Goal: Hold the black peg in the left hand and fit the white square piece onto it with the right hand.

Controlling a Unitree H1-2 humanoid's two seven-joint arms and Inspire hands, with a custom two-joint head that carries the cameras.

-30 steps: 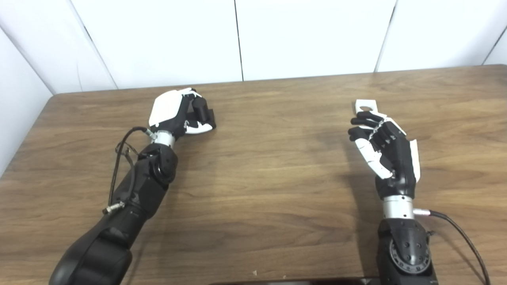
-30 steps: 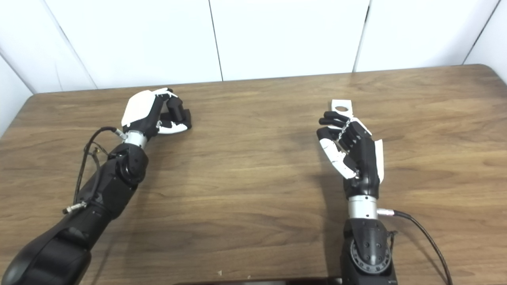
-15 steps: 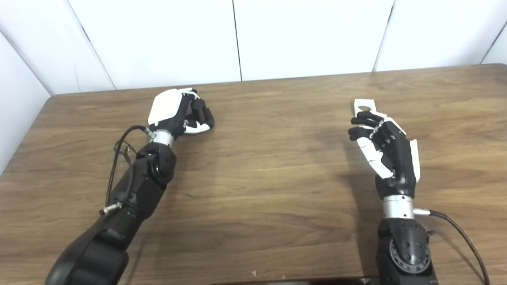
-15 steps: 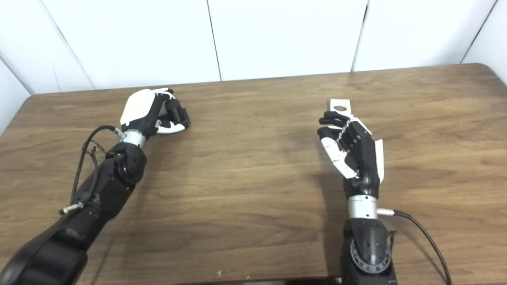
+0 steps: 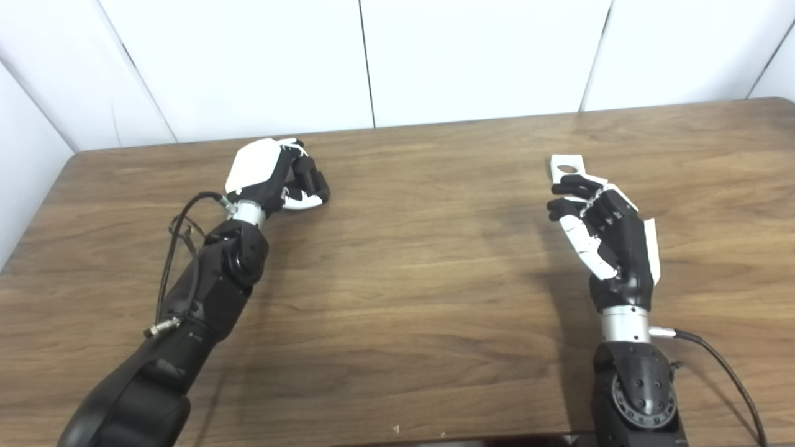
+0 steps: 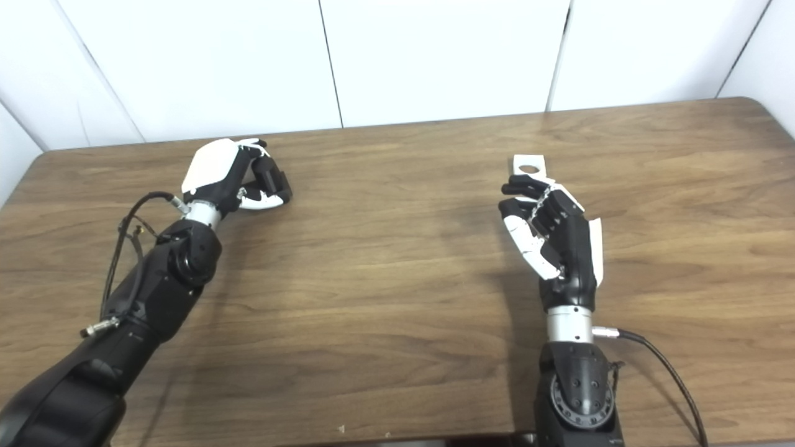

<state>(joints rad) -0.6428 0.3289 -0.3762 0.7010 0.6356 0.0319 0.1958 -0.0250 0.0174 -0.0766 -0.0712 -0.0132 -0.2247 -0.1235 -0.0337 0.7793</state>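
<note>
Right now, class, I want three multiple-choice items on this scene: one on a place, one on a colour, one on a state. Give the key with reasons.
1. Where does the white square piece lie?
A. Just beyond the right hand's fingertips
B. Beside the left hand
C. At the table's near edge

2. What colour is the back shell of the left hand?
A. Red
B. White
C. Blue

3. In what state is the right hand?
A. Closed on the square piece
B. Flat on the table
C. Open, holding nothing

Key: 1 A, the piece lies on the wooden table past the fingertips; 2 B, the shell shows white; 3 C, its fingers are apart, curled around nothing.
</note>
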